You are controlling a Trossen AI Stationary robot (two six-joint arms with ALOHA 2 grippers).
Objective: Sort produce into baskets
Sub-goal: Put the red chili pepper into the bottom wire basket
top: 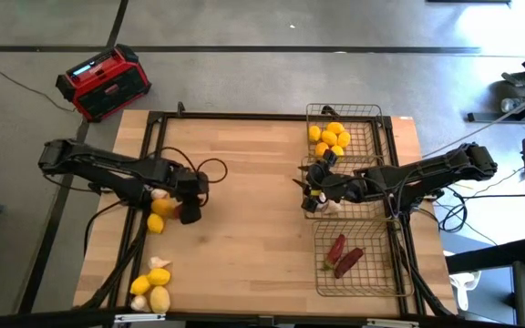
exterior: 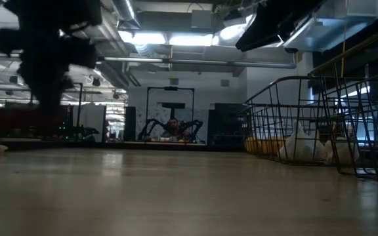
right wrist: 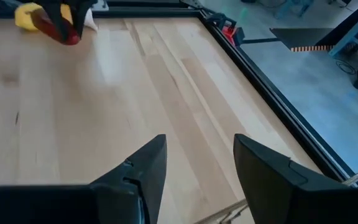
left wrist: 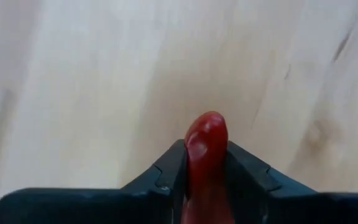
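Note:
My left gripper [top: 190, 208] is shut on a dark red chili pepper [left wrist: 206, 144] above the table's left half; it also shows in the right wrist view [right wrist: 59, 27]. A lemon [top: 157, 224] and a garlic bulb [top: 159, 194] lie on the table beside it. More lemons [top: 159, 277] and garlic lie at the near left corner. My right gripper [top: 303, 188] is open and empty [right wrist: 194, 163] above the table, at the left edge of the middle basket [top: 383, 185]. The far basket [top: 365, 116] holds lemons [top: 332, 137]. The near basket [top: 376, 273] holds chilies [top: 344, 257]. My left gripper pinches the chili between its two fingers [left wrist: 166, 174]. The chili's rounded end [left wrist: 207, 127] sticks out past the fingertips. The chili hangs clear of the table; more of it shows between the fingers.
A red-and-black radio [top: 104, 82] stands on the floor beyond the far left corner. Black frame rails [top: 244, 117] run along the table's edges. Bare wood lies in the middle of the table [top: 253, 228]. Garlic bulbs [exterior: 300, 147] show in a basket in the low view.

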